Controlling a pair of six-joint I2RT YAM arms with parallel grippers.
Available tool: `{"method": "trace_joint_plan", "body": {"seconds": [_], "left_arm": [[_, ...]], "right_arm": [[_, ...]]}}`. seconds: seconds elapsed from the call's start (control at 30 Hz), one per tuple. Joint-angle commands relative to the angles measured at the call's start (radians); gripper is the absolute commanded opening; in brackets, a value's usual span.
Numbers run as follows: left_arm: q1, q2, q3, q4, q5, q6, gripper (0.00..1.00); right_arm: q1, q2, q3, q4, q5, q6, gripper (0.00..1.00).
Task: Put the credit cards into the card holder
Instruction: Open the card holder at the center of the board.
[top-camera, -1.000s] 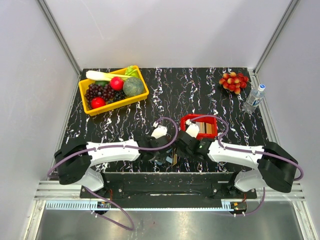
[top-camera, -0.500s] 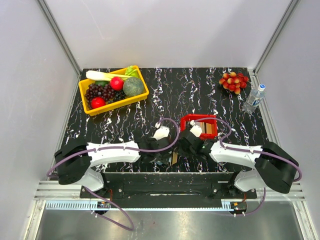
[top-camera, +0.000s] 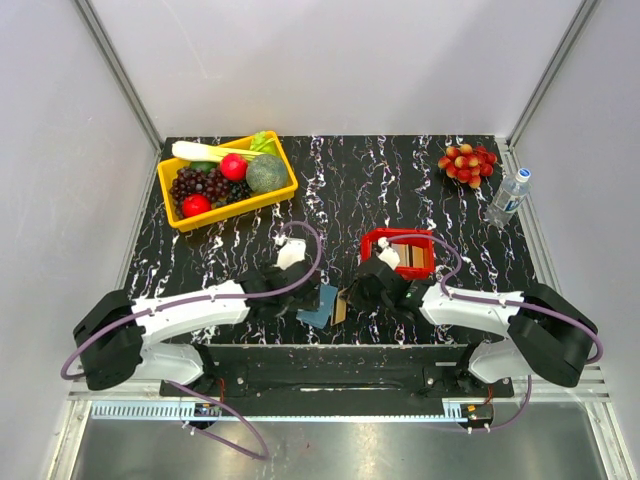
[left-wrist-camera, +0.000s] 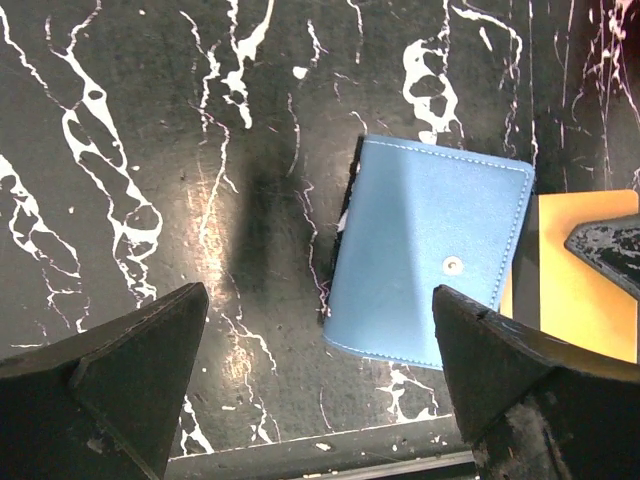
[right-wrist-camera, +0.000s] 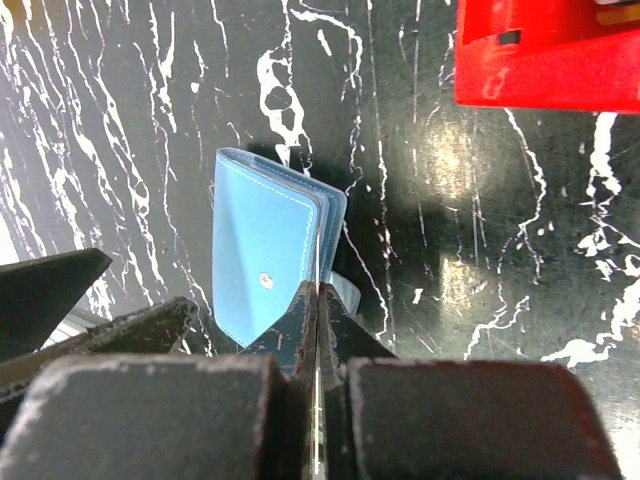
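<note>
The steel-blue card holder (top-camera: 320, 305) lies folded near the table's front edge, its snap stud facing up (left-wrist-camera: 430, 250) (right-wrist-camera: 263, 258). My right gripper (right-wrist-camera: 317, 292) (top-camera: 351, 297) is shut on a thin tan-gold credit card (left-wrist-camera: 585, 290), held on edge with its front end at the holder's open side. More credit cards (top-camera: 413, 259) lie in the red tray. My left gripper (left-wrist-camera: 320, 375) (top-camera: 295, 302) stands open just left of the holder, above bare table and touching nothing.
The red tray (top-camera: 383, 240) (right-wrist-camera: 545, 55) sits just behind the right gripper. A yellow basket (top-camera: 285, 190) of fruit and vegetables stands at the back left. A red fruit cluster (top-camera: 467, 163) and a water bottle (top-camera: 509, 196) are at the back right.
My left arm has pulled back to the left, off the card holder, which now lies uncovered. The right gripper has stayed beside the holder with its card.
</note>
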Motion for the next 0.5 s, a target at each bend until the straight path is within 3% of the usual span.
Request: {"method": "trace_joint_plan", "body": {"seconds": [0.0,0.47], "left_arm": [[0.037,-0.066,-0.031,0.039,0.02,-0.012,0.99],[0.097,-0.219,-0.063,-0.01,0.025,-0.022,0.99]], "right_arm": [[-0.013,0.013,0.016,0.073,-0.015,0.002,0.0],[-0.016,0.104,0.134,0.16,-0.11,-0.079,0.0]]}}
